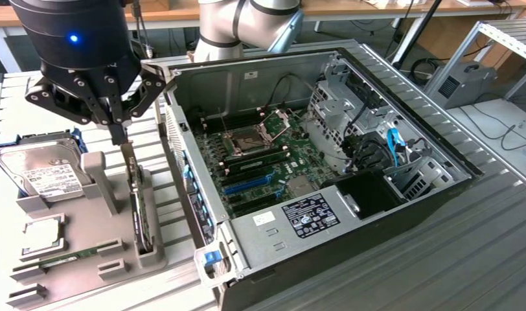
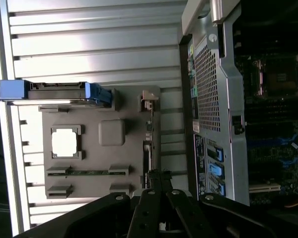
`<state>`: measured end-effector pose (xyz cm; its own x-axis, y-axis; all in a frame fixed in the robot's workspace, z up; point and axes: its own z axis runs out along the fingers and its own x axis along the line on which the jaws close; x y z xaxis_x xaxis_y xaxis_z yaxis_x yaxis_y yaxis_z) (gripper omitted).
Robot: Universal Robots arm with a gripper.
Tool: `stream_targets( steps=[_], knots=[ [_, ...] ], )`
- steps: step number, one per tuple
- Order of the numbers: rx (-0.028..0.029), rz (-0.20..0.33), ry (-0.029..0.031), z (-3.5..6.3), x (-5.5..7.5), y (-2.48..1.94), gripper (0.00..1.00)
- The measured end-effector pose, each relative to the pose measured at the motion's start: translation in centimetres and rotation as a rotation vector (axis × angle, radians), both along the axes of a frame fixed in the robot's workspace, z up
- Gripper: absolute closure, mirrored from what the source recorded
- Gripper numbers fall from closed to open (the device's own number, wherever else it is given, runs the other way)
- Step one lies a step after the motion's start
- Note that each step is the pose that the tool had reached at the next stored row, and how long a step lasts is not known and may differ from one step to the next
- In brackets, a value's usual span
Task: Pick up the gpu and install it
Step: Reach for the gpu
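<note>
We see the gripper [image 1: 118, 133] hanging over the holder [image 1: 81, 272] at the exterior view's left. Its fingers are pressed together, and we can make out nothing pinched between them. The tips stand just over the upper end of the gpu [image 1: 139, 207]; we cannot tell whether they touch it. The gpu stands on edge in a slot along the side of the holder nearest the case [image 1: 401, 214]. In the wrist view it shows edge-on as a thin dark strip [image 2: 148, 148] just beyond the closed fingertips [image 2: 158, 174].

The same holder carries a drive [image 1: 47, 172] in a blue bracket, a cpu [image 1: 40, 234] and a memory stick [image 1: 68, 256]. All three lie apart from the gpu.

The case lies open on its side just beside the holder, with the board [image 1: 254, 155] facing up.

Everything rests on a table [image 1: 470, 253] of pale ribbed metal, its grooves running lengthwise and catching bright light in the wrist view [image 2: 89, 44].

Behind, we see the arm [image 1: 245, 23], wooden desks [image 1: 350, 8] with cables under them, an aluminium frame [image 1: 505, 39] at the exterior view's right, and a grey box [image 1: 462, 81] beneath it
</note>
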<state>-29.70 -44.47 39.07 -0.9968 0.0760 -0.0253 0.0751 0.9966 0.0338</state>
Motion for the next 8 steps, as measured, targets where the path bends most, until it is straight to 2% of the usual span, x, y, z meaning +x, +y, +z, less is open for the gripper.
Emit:
stream_targets(
  steps=[8],
  knots=[
    [-0.0020,0.000,0.0000,-0.05,0.00,-0.26,0.89]
  ],
)
